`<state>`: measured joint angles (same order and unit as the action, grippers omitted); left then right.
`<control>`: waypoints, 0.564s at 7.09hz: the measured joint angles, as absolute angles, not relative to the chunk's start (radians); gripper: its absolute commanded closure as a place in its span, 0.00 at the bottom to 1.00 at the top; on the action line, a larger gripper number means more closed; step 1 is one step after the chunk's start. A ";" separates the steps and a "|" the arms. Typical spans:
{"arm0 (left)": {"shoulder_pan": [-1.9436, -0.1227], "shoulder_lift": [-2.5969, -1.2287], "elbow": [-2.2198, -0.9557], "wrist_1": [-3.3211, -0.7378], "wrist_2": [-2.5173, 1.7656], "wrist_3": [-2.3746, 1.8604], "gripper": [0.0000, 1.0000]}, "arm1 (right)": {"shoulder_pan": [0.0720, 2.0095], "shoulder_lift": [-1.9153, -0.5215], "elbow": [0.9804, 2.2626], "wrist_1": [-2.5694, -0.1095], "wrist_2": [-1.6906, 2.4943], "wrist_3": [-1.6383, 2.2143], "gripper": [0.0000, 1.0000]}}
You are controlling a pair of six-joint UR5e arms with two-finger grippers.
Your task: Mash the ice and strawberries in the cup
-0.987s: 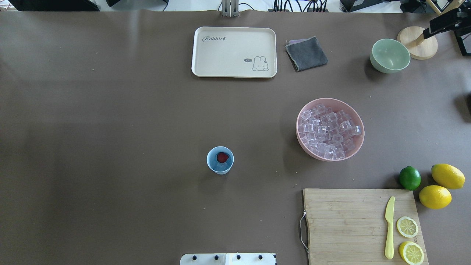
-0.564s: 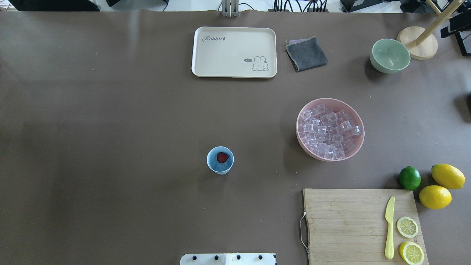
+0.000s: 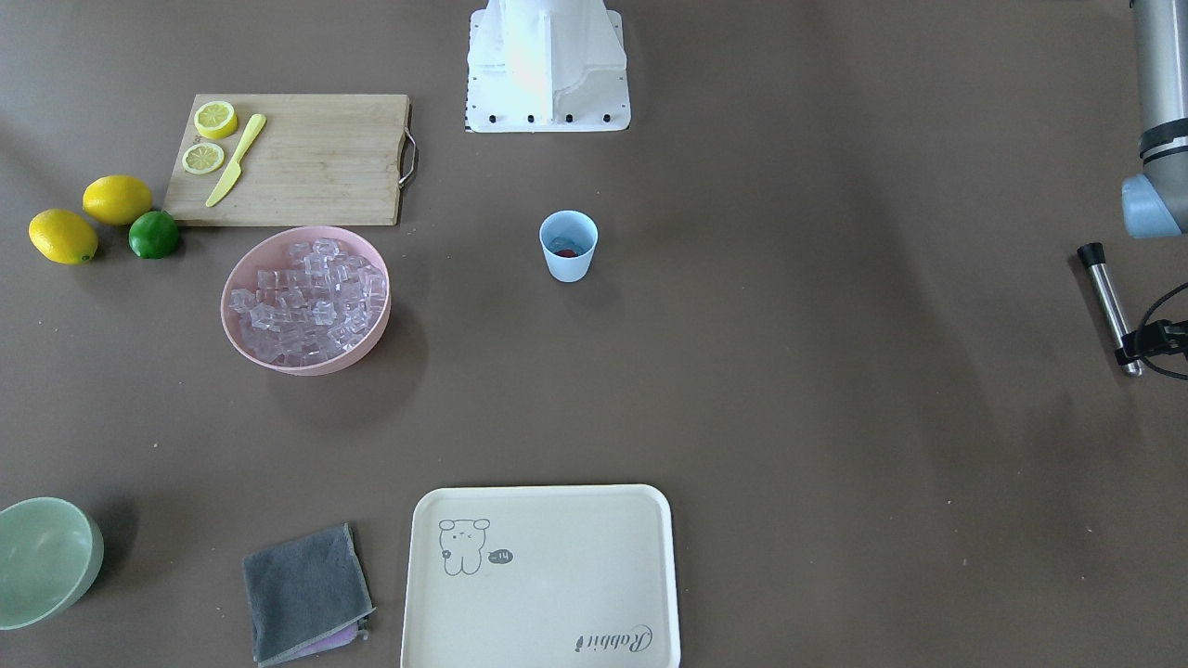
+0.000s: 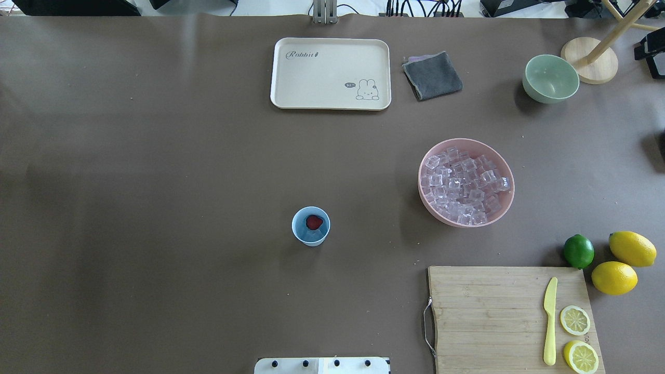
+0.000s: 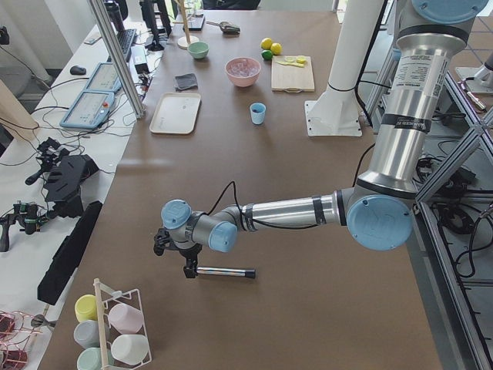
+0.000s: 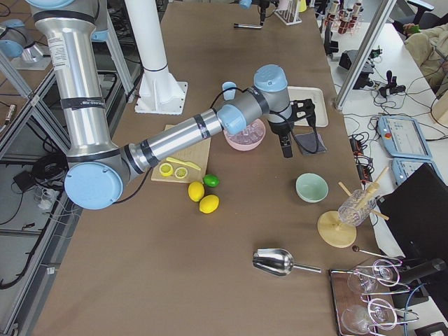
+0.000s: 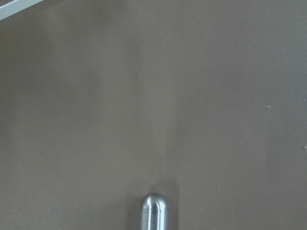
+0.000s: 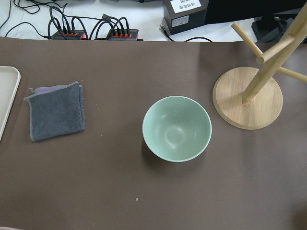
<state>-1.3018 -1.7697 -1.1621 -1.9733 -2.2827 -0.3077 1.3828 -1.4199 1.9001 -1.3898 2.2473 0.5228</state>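
Since 1 s ago only a dark bit, prob. the right arm's, at the far-right corner slid further right; rest unmoved. Small light-blue plastic cup (image 4: pixel 310 234) mid-table holds tiny red strawberry (image 4: pixel 314 222). Clear glassy ice cubes (image 4: pixel 462 189) fill wide pink bowl (image 4: pixel 431 208) to its right. Left gripper (image 5: pixel 188 264) over steel muddler rod (image 5: pixel 227 272), right gripper (image 6: pixel 285 148) far right: open or closed, can't tell. Mashing not begun.
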 measured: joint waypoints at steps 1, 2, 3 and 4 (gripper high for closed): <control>-1.289 -1.772 -1.155 -1.969 -2.274 -0.296 0.02 | 1.382 -1.421 1.901 -1.390 2.238 0.522 0.00; -1.278 -1.772 -1.147 -1.968 -2.269 -0.288 0.03 | 1.382 -1.422 1.902 -1.390 2.231 0.522 0.00; -1.273 -1.771 -1.141 -1.968 -2.267 -0.284 0.13 | 1.382 -1.422 1.902 -1.389 2.222 0.519 0.00; -1.271 -1.770 -1.131 -1.968 -2.266 -0.277 0.23 | 1.382 -1.422 1.902 -1.389 2.211 0.512 0.00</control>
<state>-1.2710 -1.7696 -1.1309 -1.9680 -2.2660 -0.2768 1.3821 -1.4219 1.9021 -1.3891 2.2106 0.5123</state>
